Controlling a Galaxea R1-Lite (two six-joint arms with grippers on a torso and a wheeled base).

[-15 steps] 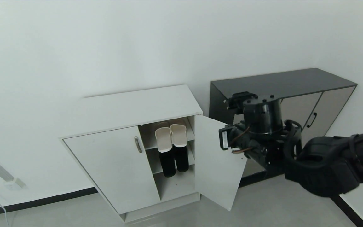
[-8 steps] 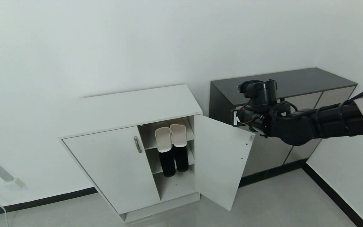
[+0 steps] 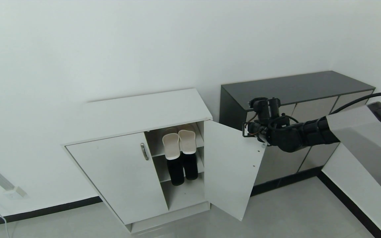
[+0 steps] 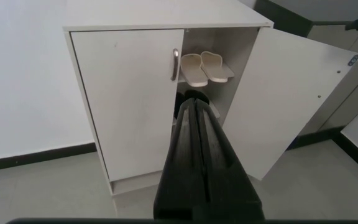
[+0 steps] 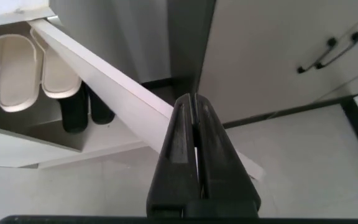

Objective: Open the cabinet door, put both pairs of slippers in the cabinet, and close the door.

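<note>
My right arm [image 3: 303, 135] enters at the right edge of the head view and lies across to just right of centre. The forearm is nearly level and the wrist [image 3: 266, 110] stands up above it. The right gripper [image 5: 195, 106] has its two fingers nearly shut, with only a narrow gap between them. The left gripper [image 4: 195, 109] is closed tight on nothing, fingers side by side.
</note>
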